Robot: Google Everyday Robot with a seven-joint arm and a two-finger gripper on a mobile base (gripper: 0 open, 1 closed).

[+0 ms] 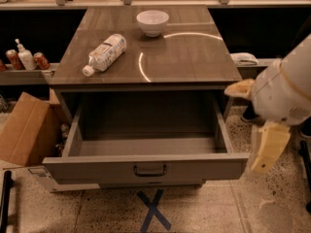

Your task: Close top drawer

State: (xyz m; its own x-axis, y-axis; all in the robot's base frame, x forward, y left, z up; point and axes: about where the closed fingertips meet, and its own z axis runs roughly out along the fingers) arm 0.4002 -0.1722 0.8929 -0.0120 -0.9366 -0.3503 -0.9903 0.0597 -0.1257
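Under the cabinet top [194, 57], the top drawer [146, 168] stands pulled out toward the near side, its inside bare. On the cabinet top a bottle [104, 52] lies at left, with a bowl [152, 22] farther back. The gripper [268, 145] hangs just right of the drawer's near corner; it is open. A cardboard box [26, 127] sits at left.

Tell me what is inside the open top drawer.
Nothing visible: the top drawer shows a bare grey floor and walls. The strip just behind its front panel is hidden. The gripper hangs right of the drawer, outside it.
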